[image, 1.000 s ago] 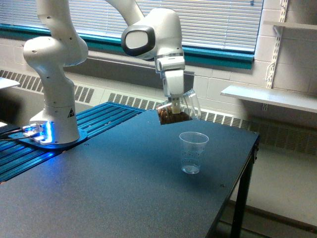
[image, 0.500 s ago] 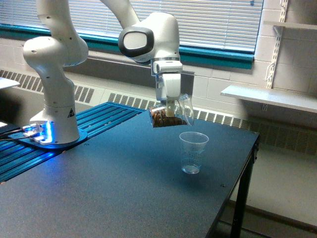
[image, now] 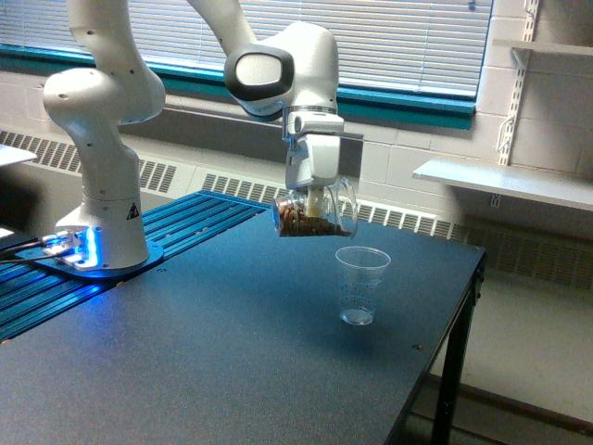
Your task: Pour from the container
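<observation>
Cup (image: pixel 360 286) below tipped jar (image: pixel 315 215), nothing betw.

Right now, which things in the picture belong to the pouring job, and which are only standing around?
Part of the job:
- jar, lying almost on its side in the gripper, brown bits inside
- plastic cup, upright on the table, below the jar's mouth toward the exterior view's right

Not part of it:
- wall shelf
- window blinds
</observation>
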`<state>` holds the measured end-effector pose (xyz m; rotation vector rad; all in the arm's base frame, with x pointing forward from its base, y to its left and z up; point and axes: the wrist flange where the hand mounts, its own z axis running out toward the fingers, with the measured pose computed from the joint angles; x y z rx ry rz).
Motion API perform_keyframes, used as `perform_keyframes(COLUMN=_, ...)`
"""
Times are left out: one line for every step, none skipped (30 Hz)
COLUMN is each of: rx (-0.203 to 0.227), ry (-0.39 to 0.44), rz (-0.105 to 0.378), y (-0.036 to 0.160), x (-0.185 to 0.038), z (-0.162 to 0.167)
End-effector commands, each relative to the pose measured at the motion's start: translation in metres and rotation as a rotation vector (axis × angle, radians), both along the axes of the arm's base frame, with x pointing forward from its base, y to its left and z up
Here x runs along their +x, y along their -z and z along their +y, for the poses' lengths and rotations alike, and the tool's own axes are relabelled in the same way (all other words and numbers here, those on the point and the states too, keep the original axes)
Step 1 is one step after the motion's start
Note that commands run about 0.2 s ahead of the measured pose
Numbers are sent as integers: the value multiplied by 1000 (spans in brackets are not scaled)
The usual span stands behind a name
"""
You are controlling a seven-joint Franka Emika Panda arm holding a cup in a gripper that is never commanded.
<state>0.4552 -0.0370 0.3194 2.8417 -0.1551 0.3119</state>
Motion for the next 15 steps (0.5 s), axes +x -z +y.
perform_keyframes(rx=-27, ry=8, rz=-7, y=-7, x=5, z=3)
perform_keyframes(rx=-30, ry=6, rz=-5, y=-6, x=5, z=4)
perform_keyframes(rx=-32, ry=3, rz=-2, y=-6, x=6, z=5)
perform_keyframes(rx=-35, ry=0, rz=-1, y=-6, x=6, z=7)
perform_keyframes(rx=-39, ry=-4, rz=1, y=-6, x=7, z=8)
perform_keyframes(rx=-43, ry=-8, rz=4, y=-6, x=7, z=9)
perform_keyframes(rx=-47, ry=-13, rz=6, y=-6, x=8, z=10)
perform_keyframes(rx=-52, ry=-16, rz=8, y=-7, x=9, z=11)
perform_keyframes(rx=-56, ry=-20, rz=10, y=-7, x=9, z=13)
perform_keyframes(rx=-61, ry=-24, rz=12, y=-7, x=10, z=14)
perform_keyframes(rx=-67, ry=-29, rz=14, y=-7, x=10, z=15)
perform_keyframes(rx=-71, ry=-33, rz=15, y=-8, x=11, z=16)
perform_keyframes(rx=-76, ry=-37, rz=17, y=-8, x=11, z=17)
perform_keyframes(rx=-80, ry=-41, rz=18, y=-8, x=12, z=18)
perform_keyframes(rx=-84, ry=-47, rz=20, y=-8, x=12, z=20)
